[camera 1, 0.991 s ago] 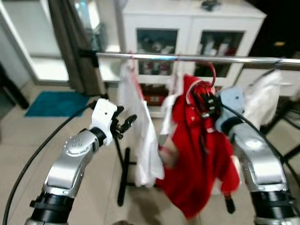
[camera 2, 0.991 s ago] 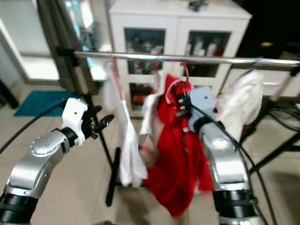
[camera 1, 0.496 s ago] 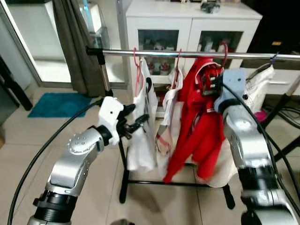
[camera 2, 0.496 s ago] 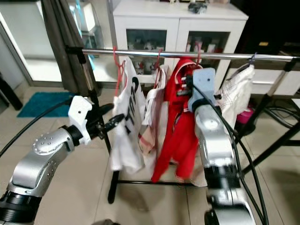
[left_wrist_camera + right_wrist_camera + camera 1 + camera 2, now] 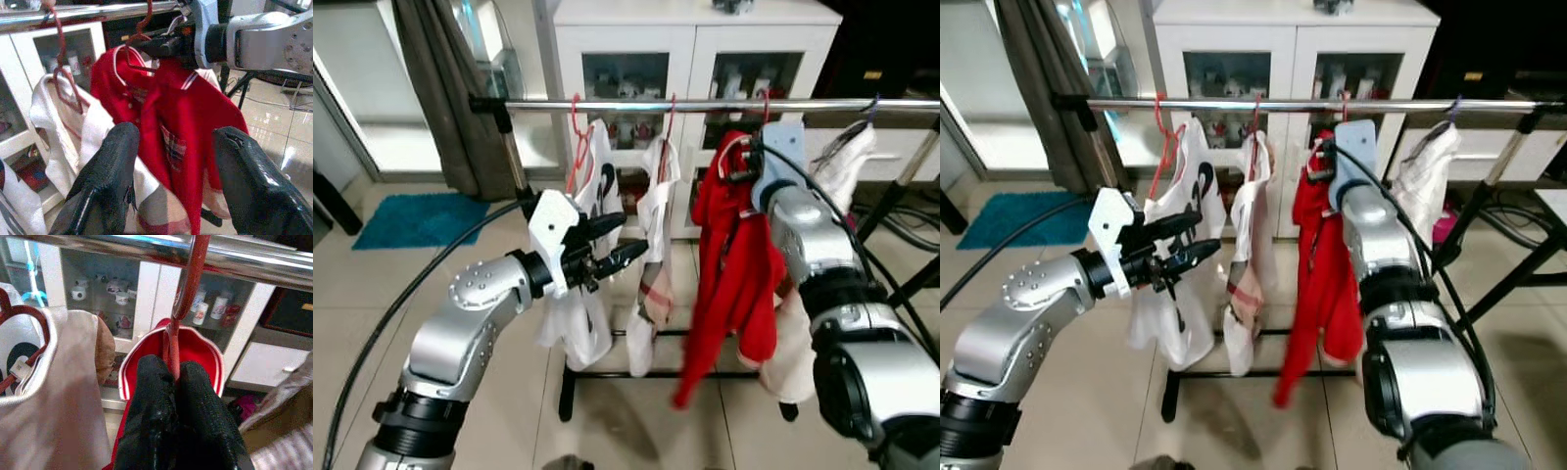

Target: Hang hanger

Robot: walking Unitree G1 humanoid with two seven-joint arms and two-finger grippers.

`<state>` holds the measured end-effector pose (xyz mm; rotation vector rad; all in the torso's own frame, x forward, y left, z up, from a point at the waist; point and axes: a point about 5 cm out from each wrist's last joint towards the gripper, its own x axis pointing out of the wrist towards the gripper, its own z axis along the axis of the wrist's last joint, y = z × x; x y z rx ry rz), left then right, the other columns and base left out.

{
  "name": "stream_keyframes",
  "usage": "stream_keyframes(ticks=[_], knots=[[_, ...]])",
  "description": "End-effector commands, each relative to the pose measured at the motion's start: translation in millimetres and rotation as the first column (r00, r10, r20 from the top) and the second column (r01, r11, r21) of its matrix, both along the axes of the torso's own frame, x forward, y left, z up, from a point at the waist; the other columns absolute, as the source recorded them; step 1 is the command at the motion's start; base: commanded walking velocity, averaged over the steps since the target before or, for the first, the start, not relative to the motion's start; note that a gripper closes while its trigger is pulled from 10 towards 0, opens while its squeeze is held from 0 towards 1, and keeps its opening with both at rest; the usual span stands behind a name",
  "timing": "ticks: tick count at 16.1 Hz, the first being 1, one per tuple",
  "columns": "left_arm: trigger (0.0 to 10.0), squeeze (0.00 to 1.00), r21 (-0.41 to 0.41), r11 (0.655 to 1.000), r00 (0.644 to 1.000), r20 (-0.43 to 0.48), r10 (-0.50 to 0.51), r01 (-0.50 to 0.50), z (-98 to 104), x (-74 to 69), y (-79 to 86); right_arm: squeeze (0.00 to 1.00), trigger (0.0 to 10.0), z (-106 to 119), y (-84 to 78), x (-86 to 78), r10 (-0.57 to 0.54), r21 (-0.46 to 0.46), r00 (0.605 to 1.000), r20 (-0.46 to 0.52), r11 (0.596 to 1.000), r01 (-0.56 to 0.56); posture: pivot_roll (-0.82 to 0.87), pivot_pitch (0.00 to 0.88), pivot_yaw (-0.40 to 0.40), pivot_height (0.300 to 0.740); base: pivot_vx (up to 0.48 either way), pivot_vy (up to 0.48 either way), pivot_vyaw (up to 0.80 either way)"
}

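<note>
A red hanger (image 5: pixel 188 279) has its hook over the silver rail (image 5: pixel 705 104), and a red shirt (image 5: pixel 734 274) hangs from it. My right gripper (image 5: pixel 736 166) is just under the rail, shut on the hanger's neck; in the right wrist view its fingers (image 5: pixel 156 406) pinch the red wire below the hook. My left gripper (image 5: pixel 621 241) is open at chest height, left of the red shirt and in front of the white garments. Its fingers (image 5: pixel 110 171) hold nothing between them.
A white printed shirt (image 5: pixel 592 196) on a red hanger and a white plaid-trimmed garment (image 5: pixel 651 245) hang left of the red shirt; a pale garment (image 5: pixel 847 162) hangs to its right. Behind stand a white glass-door cabinet (image 5: pixel 695 29) and a curtain (image 5: pixel 431 88). The rack's black foot (image 5: pixel 568 392) rests on the tiles.
The hanger's hook has gone from in front of the rail onto it, and the red shirt now hangs straight. My left gripper has come closer to the white garments. The camera has shifted.
</note>
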<state>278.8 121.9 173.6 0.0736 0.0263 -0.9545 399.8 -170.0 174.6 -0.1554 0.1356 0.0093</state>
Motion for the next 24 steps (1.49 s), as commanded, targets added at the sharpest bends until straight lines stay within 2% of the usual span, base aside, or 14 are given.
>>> stream_keyframes(ticks=[1, 3, 7, 12, 20, 24], knots=[[10.0, 0.00, 0.004, 1.000, 1.000, 0.005, -0.015, 0.015, 4, -1.7, 0.5, 0.00, 10.0, 15, 1.0, 4.9, 0.013, -0.003, 0.999, 0.052, 1.000, -0.013, 0.00, 0.000, 0.037, 0.740, 0.000, 0.000, 0.00], [10.0, 0.00, 0.011, 1.000, 1.000, -0.009, -0.025, 0.025, 4, -5.1, 2.0, 0.00, 10.0, 15, 7.8, 10.1, 0.033, -0.015, 0.999, 0.001, 0.999, -0.033, 0.00, 0.000, 0.036, 0.740, 0.000, 0.000, 0.00], [10.0, 0.00, 0.016, 0.999, 0.998, -0.038, -0.046, 0.046, 4, -10.4, 2.7, 0.00, 10.0, 21, 15.2, 17.0, -0.015, 0.022, 0.999, -0.042, 1.000, 0.016, 0.01, 0.000, 0.040, 0.740, 0.000, 0.000, 0.00], [10.0, 0.00, 0.044, 0.996, 0.995, -0.070, -0.072, 0.076, 6, -19.0, 5.9, 0.00, 10.0, 16, 11.5, 17.2, -0.068, 0.051, 0.993, -0.099, 0.996, 0.073, 0.05, 0.021, 0.033, 0.740, 0.000, 0.000, 0.00], [10.0, 0.00, 0.074, 0.991, 0.992, -0.079, -0.102, 0.108, 20, -33.9, 13.8, 0.00, 10.0, 9, 4.1, 15.0, -0.096, 0.018, 0.987, -0.125, 0.995, 0.099, 0.10, 0.085, 0.022, 0.740, 0.000, 0.000, 0.00], [10.0, 0.00, 0.087, 0.991, 0.992, -0.079, -0.096, 0.103, 27, -37.8, 18.0, 0.00, 10.0, 13, 8.2, 16.3, -0.086, 0.068, 0.992, -0.088, 0.993, 0.092, 0.11, 0.099, 0.017, 0.740, 0.000, 0.000, 0.00]])
